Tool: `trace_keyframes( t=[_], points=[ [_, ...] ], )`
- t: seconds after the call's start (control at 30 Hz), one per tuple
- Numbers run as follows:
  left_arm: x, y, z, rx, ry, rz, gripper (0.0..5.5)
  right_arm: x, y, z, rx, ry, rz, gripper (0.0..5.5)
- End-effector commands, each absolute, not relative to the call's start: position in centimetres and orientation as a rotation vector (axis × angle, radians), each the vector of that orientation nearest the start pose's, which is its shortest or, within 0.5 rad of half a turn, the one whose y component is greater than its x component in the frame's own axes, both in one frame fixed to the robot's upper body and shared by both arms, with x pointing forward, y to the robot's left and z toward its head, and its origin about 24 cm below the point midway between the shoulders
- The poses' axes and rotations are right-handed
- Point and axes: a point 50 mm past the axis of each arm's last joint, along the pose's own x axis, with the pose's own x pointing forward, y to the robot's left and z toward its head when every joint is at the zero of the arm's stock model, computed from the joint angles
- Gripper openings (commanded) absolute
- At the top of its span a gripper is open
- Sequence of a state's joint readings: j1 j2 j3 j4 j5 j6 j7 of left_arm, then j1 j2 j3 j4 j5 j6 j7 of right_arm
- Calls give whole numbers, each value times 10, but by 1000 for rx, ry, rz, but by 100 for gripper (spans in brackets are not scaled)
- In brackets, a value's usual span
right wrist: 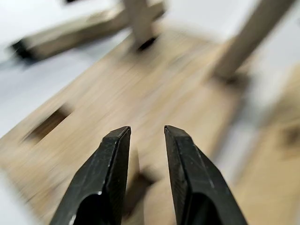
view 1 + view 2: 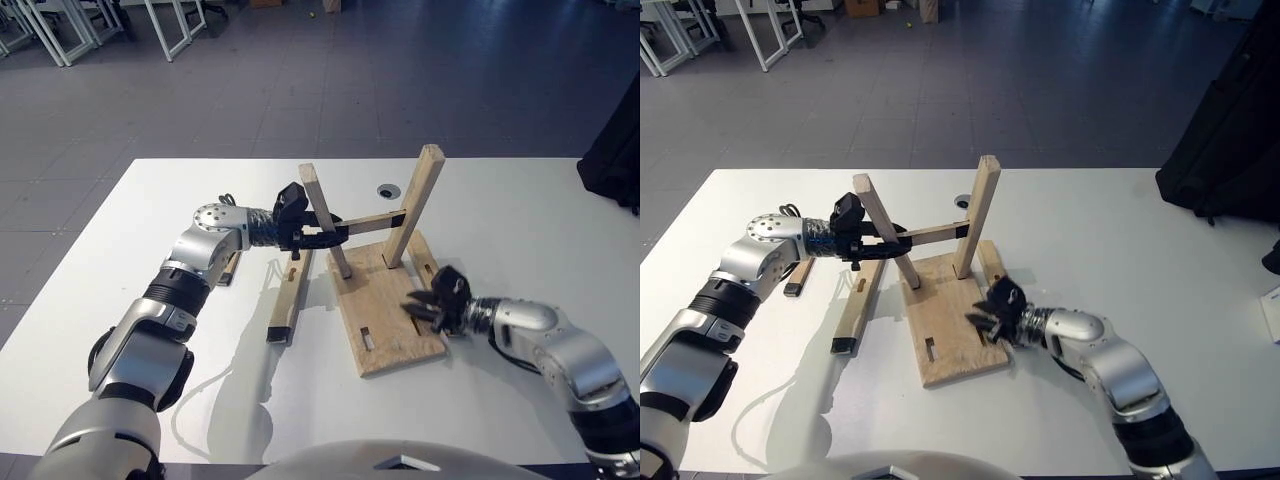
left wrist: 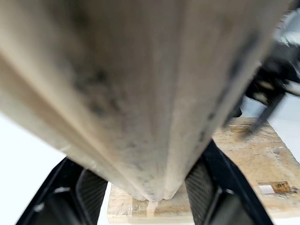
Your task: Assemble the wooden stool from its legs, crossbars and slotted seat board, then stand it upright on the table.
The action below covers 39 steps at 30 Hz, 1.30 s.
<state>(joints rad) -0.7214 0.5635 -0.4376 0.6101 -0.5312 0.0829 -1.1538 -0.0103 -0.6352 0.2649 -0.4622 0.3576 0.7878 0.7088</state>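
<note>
two legs stand in the slotted seat board (image 2: 385, 320), which lies flat near the middle of the white counter (image 2: 520, 230). the leaning leg (image 2: 313, 190) on the robot's left tilts away from the other one, its foot set in the far left part of the board. the second leg (image 2: 415, 205) rises from the far right part and tilts slightly to the right. a crossbar (image 2: 375, 222) with dark ends runs between them partway up, meeting each leg.

the left end effector (image 2: 318, 238) is closed on the leaning leg right where the crossbar joins it; in the left wrist view its fingers (image 3: 89, 192) sit on either side of the wood, with the board's edge beyond. the right end effector (image 2: 425, 308) hovers low at the board's right edge, near its middle, with its fingers (image 1: 112, 159) a narrow gap apart and nothing between them (the right wrist view looks down over the board toward both standing legs).

a loose leg (image 2: 285, 300) lies flat on the counter just left of the board, roughly parallel to its long side. another wooden piece (image 2: 228, 268) lies farther left, partly under the left arm. one more wooden piece (image 2: 425, 255) lies beside the board's right edge, behind the right end effector. a round cable port (image 2: 388, 189) sits in the counter beyond the stool parts.
</note>
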Motion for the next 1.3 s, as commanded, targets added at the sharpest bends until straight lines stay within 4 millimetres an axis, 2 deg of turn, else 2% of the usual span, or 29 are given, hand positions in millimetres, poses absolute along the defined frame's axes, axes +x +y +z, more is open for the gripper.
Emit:
trace_keyframes(
  t=[0.03, 0.1, 0.17, 0.27, 0.33, 0.37, 0.47, 0.5, 0.53, 0.6, 0.63, 0.67, 0.77, 0.83, 1.0, 1.03, 1.1, 1.13, 1.23, 1.27, 1.3],
  points=[
    [325, 169, 52, 661, 458, -1311, 203, 174, -139, 44, -157, 729, 1128, 132],
    [330, 167, 58, 682, 436, -1310, 203, 172, -138, 43, -154, 725, 1119, 132],
    [337, 165, 69, 703, 393, -1298, 268, 171, -137, 42, -148, 724, 1111, 127],
    [345, 171, 86, 757, 354, -1287, 324, 168, -136, 40, -138, 725, 1097, 127],
    [345, 185, 91, 824, 406, -1288, 360, 167, -136, 39, -134, 723, 1083, 127],
    [341, 200, 92, 854, 476, -1291, 375, 167, -136, 38, -133, 721, 1079, 127],
    [328, 235, 102, 846, 647, -1285, 375, 166, -133, 37, -128, 717, 1068, 127],
    [335, 238, 117, 804, 572, -1184, 375, 164, -132, 36, -124, 716, 1060, 127],
    [344, 236, 134, 743, 457, -1060, 375, 163, -132, 36, -121, 715, 1052, 127],
    [364, 217, 192, 460, 96, -746, 357, 160, -131, 35, -105, 718, 1036, 127],
    [360, 199, 216, 314, -42, -701, 342, 160, -131, 34, -98, 720, 1032, 127],
    [353, 184, 232, 214, -123, -693, 325, 159, -131, 34, -94, 722, 1028, 127],
    [338, 159, 250, 84, -221, -621, 271, 161, -132, 35, -99, 726, 1036, 127],
    [333, 150, 267, 28, -293, -542, 271, 162, -134, 35, -102, 731, 1035, 127],
    [321, 142, 333, -56, -579, -432, 271, 163, -134, 36, -96, 733, 1033, 127],
    [325, 137, 331, -59, -564, -444, 271, 163, -133, 36, -93, 733, 1032, 127],
    [334, 122, 310, -81, -474, -502, 271, 163, -131, 36, -89, 733, 1030, 127],
    [340, 114, 288, -56, -404, -520, 271, 163, -131, 36, -88, 733, 1028, 127],
    [346, 97, 188, -15, -89, -540, 271, 164, -128, 37, -71, 721, 1015, 127],
    [342, 99, 162, -13, -9, -523, 271, 165, -128, 37, -68, 717, 1010, 127],
    [339, 101, 146, -8, 38, -513, 271, 165, -127, 37, -67, 715, 1005, 127]
  ],
)
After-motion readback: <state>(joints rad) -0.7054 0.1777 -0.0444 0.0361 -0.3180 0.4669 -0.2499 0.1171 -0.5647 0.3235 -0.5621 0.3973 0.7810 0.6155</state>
